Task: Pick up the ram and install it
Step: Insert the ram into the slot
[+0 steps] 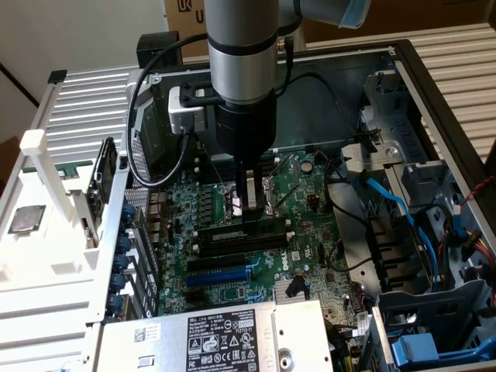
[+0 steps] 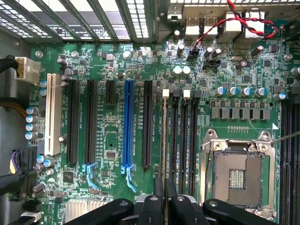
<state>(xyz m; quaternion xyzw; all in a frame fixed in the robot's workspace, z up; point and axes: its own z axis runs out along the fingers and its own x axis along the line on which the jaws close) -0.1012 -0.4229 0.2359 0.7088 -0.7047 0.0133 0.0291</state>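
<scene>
My black two-fingered claw (image 2: 164,186) is pressed nearly together, pinching the ram (image 2: 164,140), a long thin circuit-board stick that the wrist view shows edge-on as a narrow pale line running out from between my fingertips (image 2: 158,190). The ram stands on edge along the outermost of the long black plastic memory slots (image 2: 183,136), the one farthest from the square metal-framed processor socket (image 2: 236,176) and nearest a long black expansion slot (image 2: 147,124). One white end clip (image 2: 165,93) sits right at the ram's far tip. I cannot tell whether the stick is fully seated or only resting in the slot's mouth. Beyond that black slot lies the long blue expansion slot (image 2: 128,124), and well apart from it a long white slot (image 2: 52,115), all on the green motherboard (image 2: 112,61). In the exterior view my grey arm (image 1: 242,46) reaches straight down into the open black computer case (image 1: 434,85), with the claw's tip (image 1: 249,213) just above the dark row of memory slots near the board's middle. A silver power-supply box with a black label (image 1: 217,333) lies toward the near edge, and blue cables (image 1: 403,213) run along the exterior view's right.
</scene>
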